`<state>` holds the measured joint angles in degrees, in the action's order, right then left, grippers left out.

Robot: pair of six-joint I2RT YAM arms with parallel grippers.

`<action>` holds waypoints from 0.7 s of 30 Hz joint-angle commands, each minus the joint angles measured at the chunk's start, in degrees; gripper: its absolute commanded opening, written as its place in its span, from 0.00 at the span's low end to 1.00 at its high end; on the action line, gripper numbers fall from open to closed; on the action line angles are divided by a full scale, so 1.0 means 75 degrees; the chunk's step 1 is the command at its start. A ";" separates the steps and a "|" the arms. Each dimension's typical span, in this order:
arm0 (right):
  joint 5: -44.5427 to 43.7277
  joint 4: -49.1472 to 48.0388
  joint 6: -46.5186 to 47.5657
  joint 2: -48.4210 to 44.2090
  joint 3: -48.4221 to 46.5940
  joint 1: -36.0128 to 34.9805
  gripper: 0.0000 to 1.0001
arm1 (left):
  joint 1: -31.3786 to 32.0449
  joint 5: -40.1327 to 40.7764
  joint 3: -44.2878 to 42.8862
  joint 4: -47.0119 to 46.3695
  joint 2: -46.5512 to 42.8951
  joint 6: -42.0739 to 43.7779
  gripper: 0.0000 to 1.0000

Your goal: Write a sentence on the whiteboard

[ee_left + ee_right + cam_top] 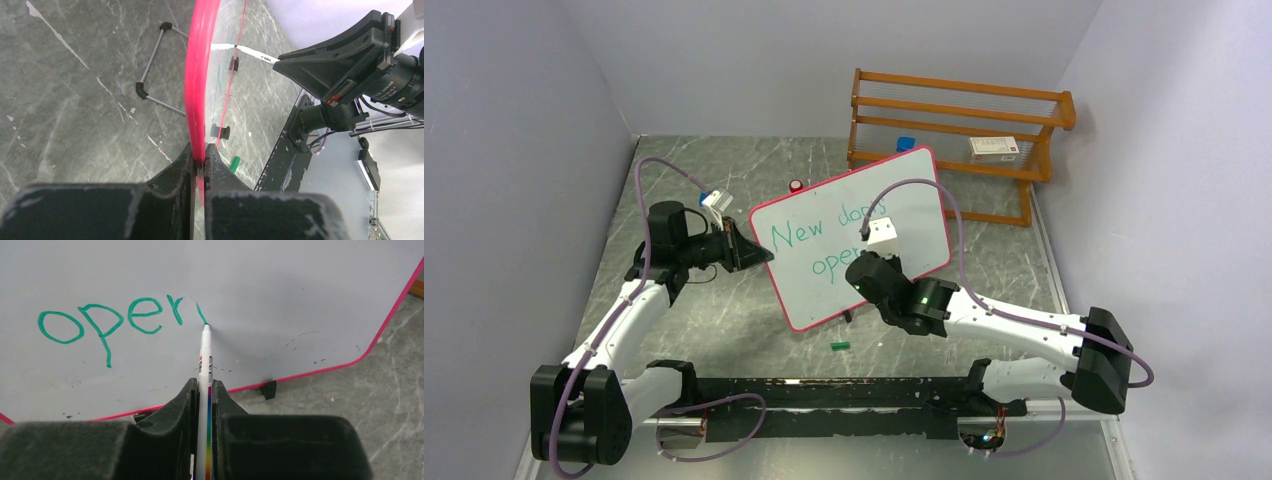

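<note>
Right hand (202, 390) was clamped on a marker (205, 347), whose tip touched the whiteboard (280, 285) at the end of the green sentence (105, 322). Its lower line had reached "ope" and a part-drawn letter. Left hand (199, 156) was pinched tight on the board's pink rim at its left edge. The board stood propped near the middle of the bench (714, 320), and a small green cap (841, 346) lay just in front of it.

top: high behind, facing down | wrists: close, facing forward | shared: whiteboard (824, 300) (all three views)
</note>
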<state>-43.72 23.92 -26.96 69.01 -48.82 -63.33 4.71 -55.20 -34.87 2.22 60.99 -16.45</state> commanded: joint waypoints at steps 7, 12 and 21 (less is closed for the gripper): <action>0.0133 -0.0328 0.0069 -0.0558 0.0053 0.0048 0.00 | -0.0019 0.0476 -0.0102 0.0325 0.0098 0.0267 0.05; 0.0147 -0.0709 0.0326 -0.0679 0.0067 0.0054 0.00 | -0.0019 0.0468 -0.0108 0.0325 0.0103 0.0270 0.05; 0.0276 -0.0993 0.0436 -0.0288 -0.0063 0.0083 0.00 | -0.0019 0.0447 -0.0108 0.0321 0.0118 0.0268 0.05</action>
<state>-41.50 18.90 -24.18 66.35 -48.49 -63.22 4.71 -55.22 -34.89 2.26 60.99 -16.43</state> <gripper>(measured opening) 0.138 0.084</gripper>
